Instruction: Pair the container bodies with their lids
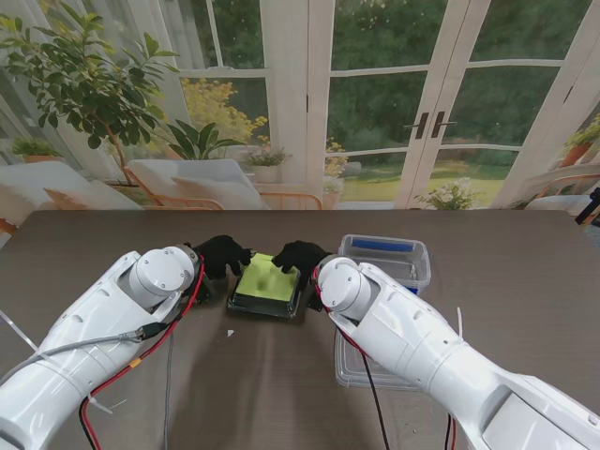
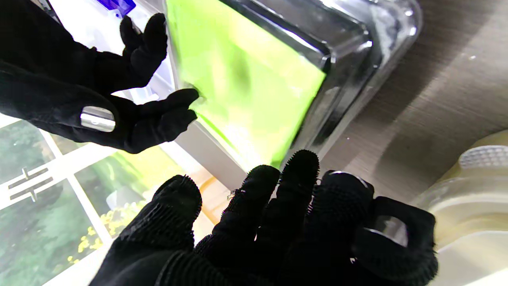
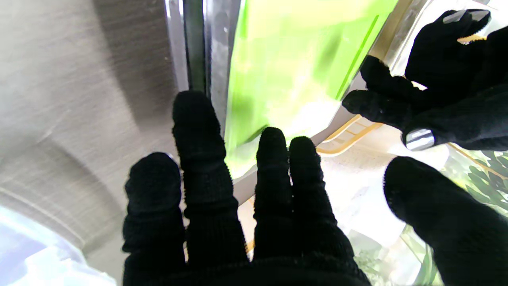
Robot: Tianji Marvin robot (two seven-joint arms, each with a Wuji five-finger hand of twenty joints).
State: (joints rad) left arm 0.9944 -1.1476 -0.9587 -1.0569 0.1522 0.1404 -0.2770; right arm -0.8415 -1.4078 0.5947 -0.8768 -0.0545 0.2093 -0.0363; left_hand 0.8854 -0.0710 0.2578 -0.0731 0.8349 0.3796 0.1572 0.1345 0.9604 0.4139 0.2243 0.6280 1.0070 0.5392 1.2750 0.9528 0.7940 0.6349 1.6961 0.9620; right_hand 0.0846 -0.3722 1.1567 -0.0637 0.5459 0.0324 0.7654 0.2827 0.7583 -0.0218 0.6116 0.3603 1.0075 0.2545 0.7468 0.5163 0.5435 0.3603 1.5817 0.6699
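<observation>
Our left hand (image 1: 223, 253) and right hand (image 1: 297, 255) flank the green-lidded container (image 1: 268, 284), which sits at the middle of the dark surface (image 1: 525, 281), one hand at each of its sides. In both wrist views the fingers are spread and reach toward the container's rim; we cannot tell whether they touch it. A clear container with a blue clip (image 1: 385, 259) stands just right of it, and a clear lid (image 1: 361, 366) lies nearer to us.
</observation>
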